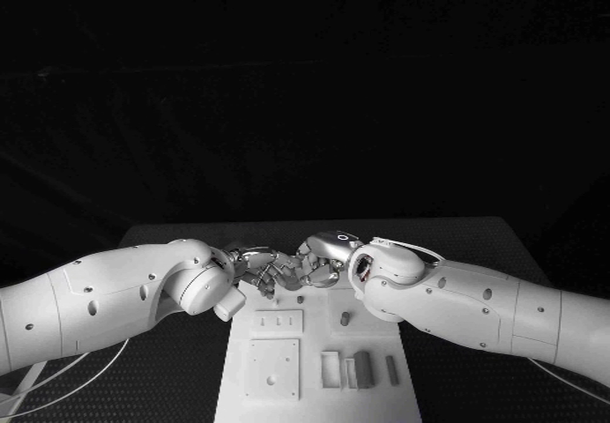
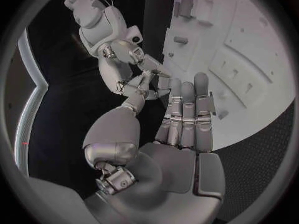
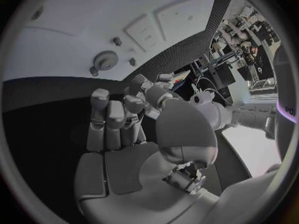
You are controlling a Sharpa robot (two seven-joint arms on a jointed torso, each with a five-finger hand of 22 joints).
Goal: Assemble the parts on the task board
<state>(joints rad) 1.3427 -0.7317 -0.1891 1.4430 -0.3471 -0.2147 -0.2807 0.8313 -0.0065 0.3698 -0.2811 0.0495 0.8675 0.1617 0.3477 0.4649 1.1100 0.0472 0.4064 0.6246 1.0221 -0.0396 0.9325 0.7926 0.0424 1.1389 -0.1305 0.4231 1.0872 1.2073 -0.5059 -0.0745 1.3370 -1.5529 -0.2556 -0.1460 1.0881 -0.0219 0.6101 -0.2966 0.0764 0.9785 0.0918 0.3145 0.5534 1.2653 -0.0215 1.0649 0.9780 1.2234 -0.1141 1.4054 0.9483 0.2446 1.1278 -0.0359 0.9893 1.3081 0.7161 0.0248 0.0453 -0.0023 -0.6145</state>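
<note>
My left hand (image 1: 255,267) and right hand (image 1: 318,257) meet fingertip to fingertip over the far end of the task board (image 1: 318,388); whether they pinch anything, I cannot tell. The parts (image 1: 362,368), near right, look small, rigid, light: grip their long sides.

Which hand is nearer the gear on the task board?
Right. The right hand hovers close beside the gear; the left hand reaches in from the farther side.
</note>
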